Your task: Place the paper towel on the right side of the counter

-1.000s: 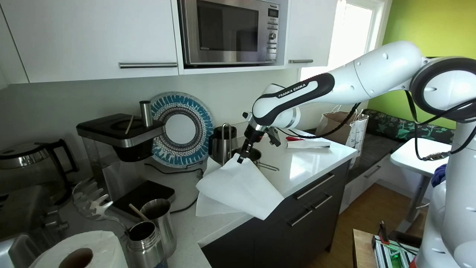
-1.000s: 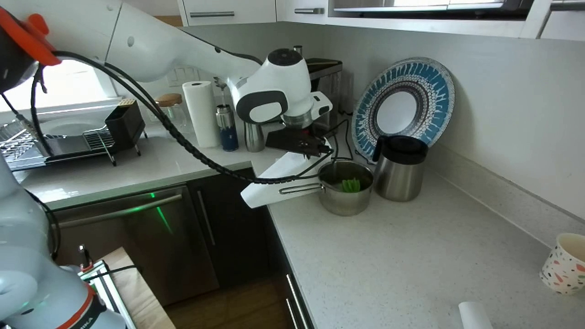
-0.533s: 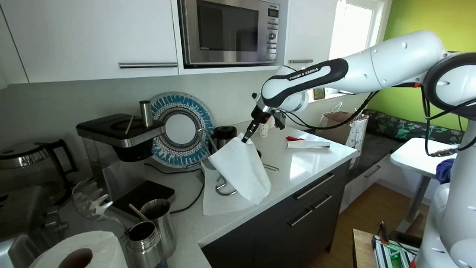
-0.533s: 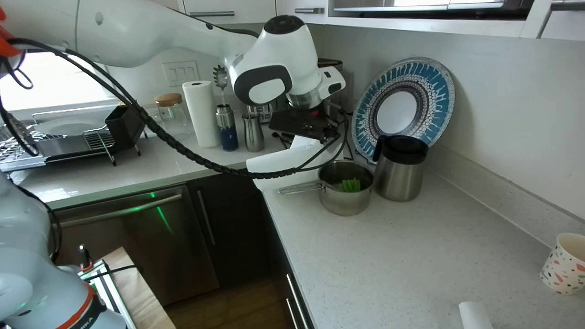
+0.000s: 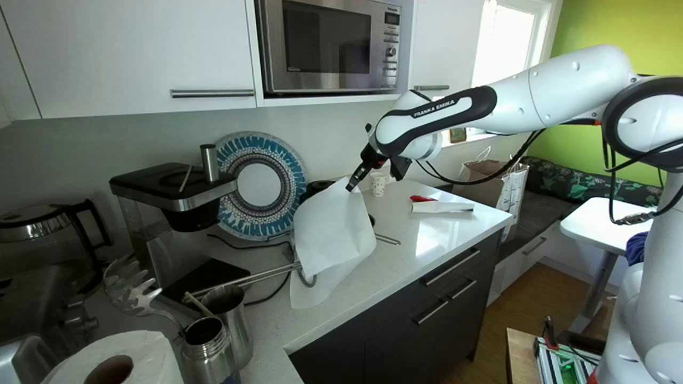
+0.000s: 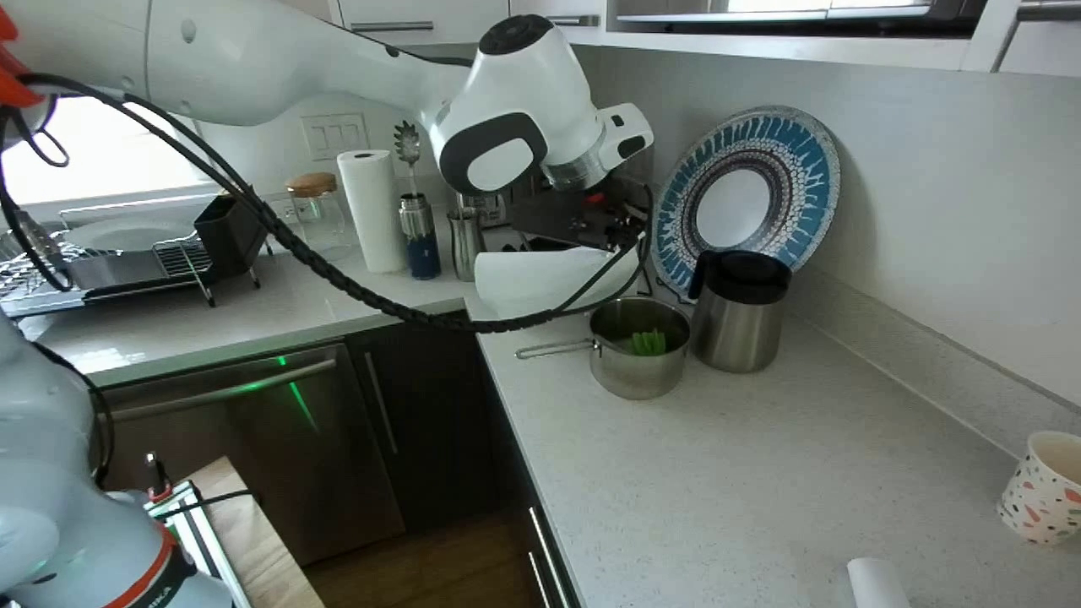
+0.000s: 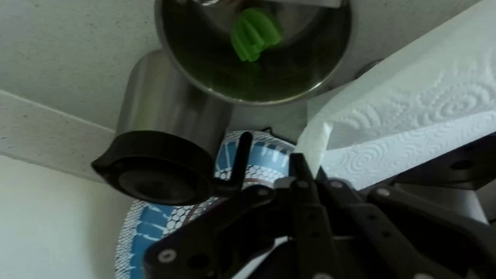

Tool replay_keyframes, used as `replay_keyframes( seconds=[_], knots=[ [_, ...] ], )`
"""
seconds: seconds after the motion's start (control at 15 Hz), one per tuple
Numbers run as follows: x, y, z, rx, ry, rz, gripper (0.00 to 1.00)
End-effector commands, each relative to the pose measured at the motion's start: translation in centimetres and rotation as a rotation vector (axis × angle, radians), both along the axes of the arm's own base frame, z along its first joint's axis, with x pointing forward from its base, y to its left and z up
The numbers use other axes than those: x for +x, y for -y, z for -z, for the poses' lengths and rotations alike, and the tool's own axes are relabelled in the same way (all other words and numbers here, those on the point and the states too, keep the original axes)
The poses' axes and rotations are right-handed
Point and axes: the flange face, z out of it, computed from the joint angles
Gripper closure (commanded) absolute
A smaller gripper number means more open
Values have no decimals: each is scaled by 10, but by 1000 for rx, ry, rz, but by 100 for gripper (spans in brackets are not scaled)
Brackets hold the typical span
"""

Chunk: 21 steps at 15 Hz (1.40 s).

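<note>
Swung farther in from the front edge of the counter [image 6: 718,473] than half a second ago, the paper towel [image 5: 333,229] hangs from my claw [image 5: 350,185], and the metal rods [image 5: 267,273] beside it, leaning up then, now slant low toward the steel cup [image 5: 240,324]; I suspect my lift drags them.

I am clamped on one gathered corner: a sheet this thin and limp offers no firmer hold, so the rest falls below, its lower folds apparently on the counter. Whether those folds belong to a second sheet, I cannot tell.

Just past it stand the saucepan [image 6: 639,369] and the lidded jug [image 6: 739,325], so I judge a high carry is needed; a low one could snag there. Behind the jug the plate [image 6: 733,207] leans toward the wall [image 6: 946,211], on edge perhaps to spare room. Farthest out sit the paper cup [image 6: 1043,490] and a white cylinder [image 6: 878,584], on what I take to be the right side.
</note>
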Motion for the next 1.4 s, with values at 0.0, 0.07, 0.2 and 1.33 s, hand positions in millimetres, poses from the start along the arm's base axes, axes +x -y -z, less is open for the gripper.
replay_keyframes(
  seconds=[0.0,0.07,0.2,1.33],
  knots=[
    [18,21,6,-42,71,162,100],
    [22,28,7,-47,90,209,100],
    [29,44,5,-54,122,300,100],
    [43,142,-32,-372,299,792,100]
  ],
)
